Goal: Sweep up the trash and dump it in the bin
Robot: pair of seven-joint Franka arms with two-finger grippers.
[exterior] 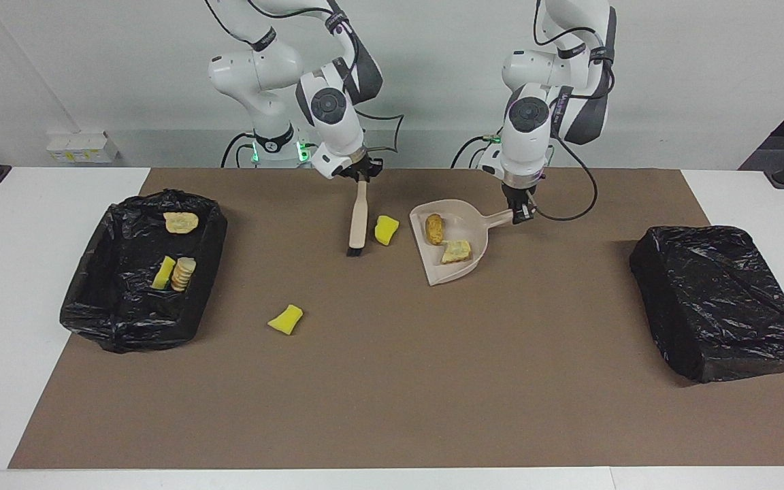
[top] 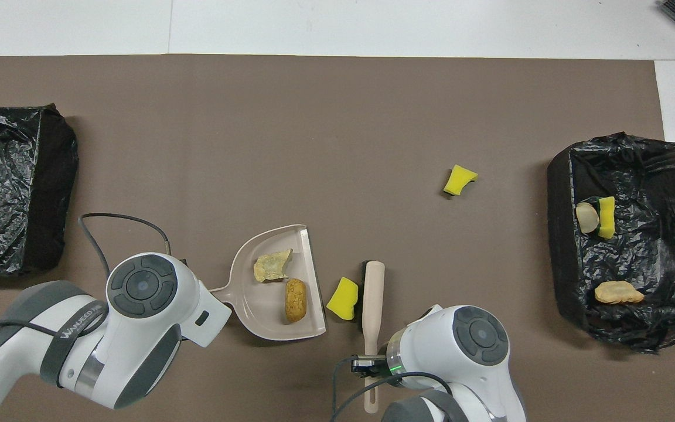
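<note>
Facing view, left to right: an open black-lined bin (exterior: 140, 272) at the right arm's end of the bench holds three scraps already. A yellow sponge chunk (exterior: 286, 319) lies loose on the brown mat (exterior: 392, 381), farther from the robots than the rest. The right claw (exterior: 359, 175) is clamped on the handle of the brush (exterior: 358, 221), whose black bristles touch the mat just beside a second yellow chunk (exterior: 386, 229). That chunk sits between brush and dustpan (exterior: 456, 262), near the pan's open lip. In the pan lie a golden-brown bread-like piece (exterior: 435, 229) and a pale crumpled wad (exterior: 456, 252). The left claw (exterior: 520, 213) is shut on the dustpan's handle. A second black bin (exterior: 722, 299) stands at the left arm's end.

The step in hand looks like sweeping the near chunk in. It would go best with the bristles kept low and pushed squarely toward the lip, while the pan is held flat and steady so the light sponge does not roll past.
</note>
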